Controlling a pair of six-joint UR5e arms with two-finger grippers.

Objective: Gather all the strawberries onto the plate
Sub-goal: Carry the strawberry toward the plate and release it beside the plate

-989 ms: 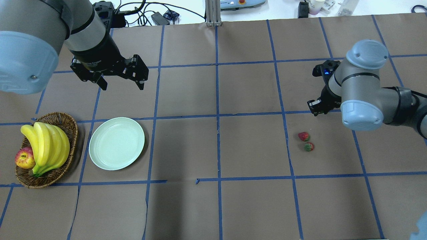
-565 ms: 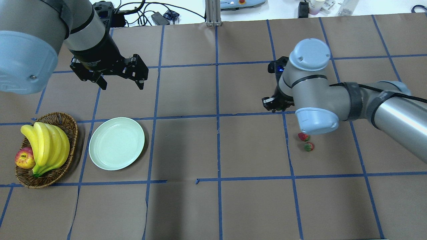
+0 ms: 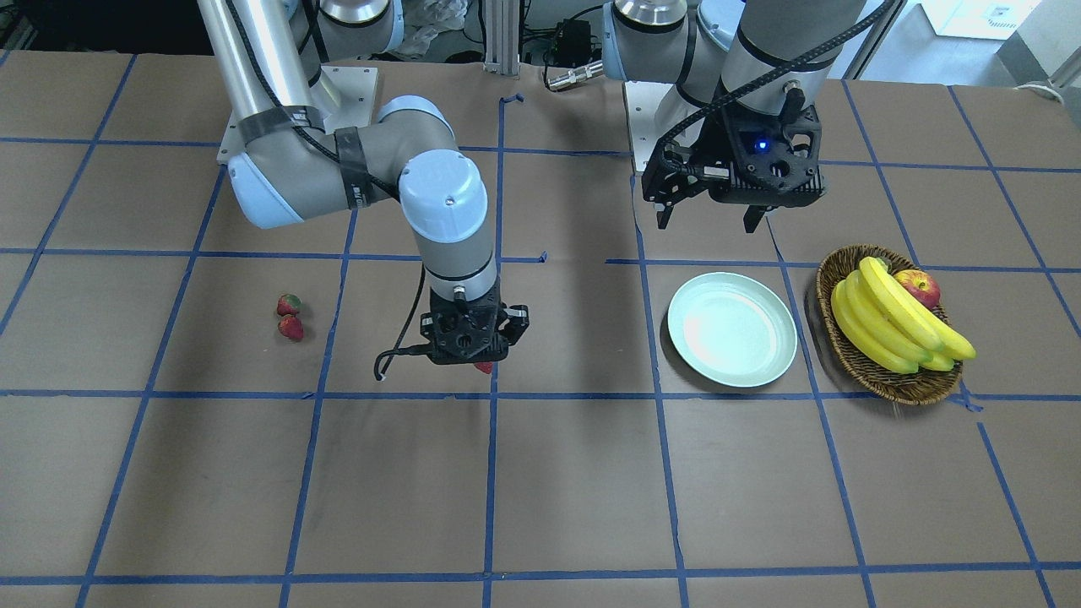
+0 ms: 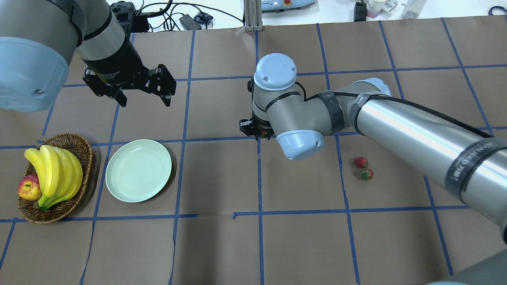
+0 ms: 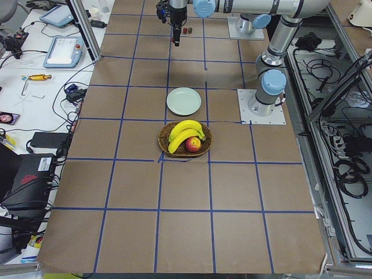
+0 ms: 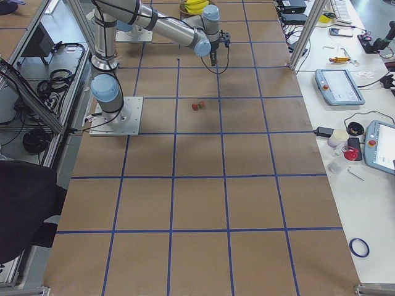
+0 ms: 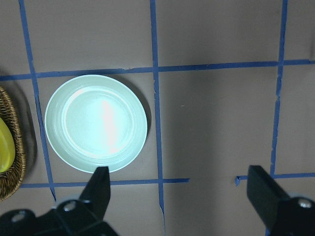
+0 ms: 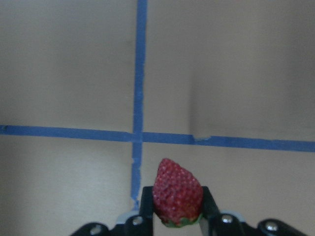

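My right gripper (image 4: 259, 132) is shut on one red strawberry (image 8: 177, 194) and holds it above the middle of the table; the berry's tip shows under the fingers in the front view (image 3: 483, 367). Two more strawberries (image 4: 360, 162) (image 4: 366, 174) lie side by side on the table to the right, which is the left in the front view (image 3: 290, 303). The pale mint plate (image 4: 138, 170) lies empty at the left, well apart from the right gripper. My left gripper (image 4: 144, 101) hangs open and empty above the table beyond the plate, which shows in its wrist view (image 7: 96, 123).
A wicker basket (image 4: 85, 148) with bananas (image 4: 55, 174) and an apple (image 4: 29, 188) stands just left of the plate. My right arm (image 4: 396, 118) stretches across the table's right half. Blue tape lines grid the brown table.
My right arm has swung left from the table's right side to its middle, carrying the strawberry. The left arm, the plate and the two lying strawberries have not moved.
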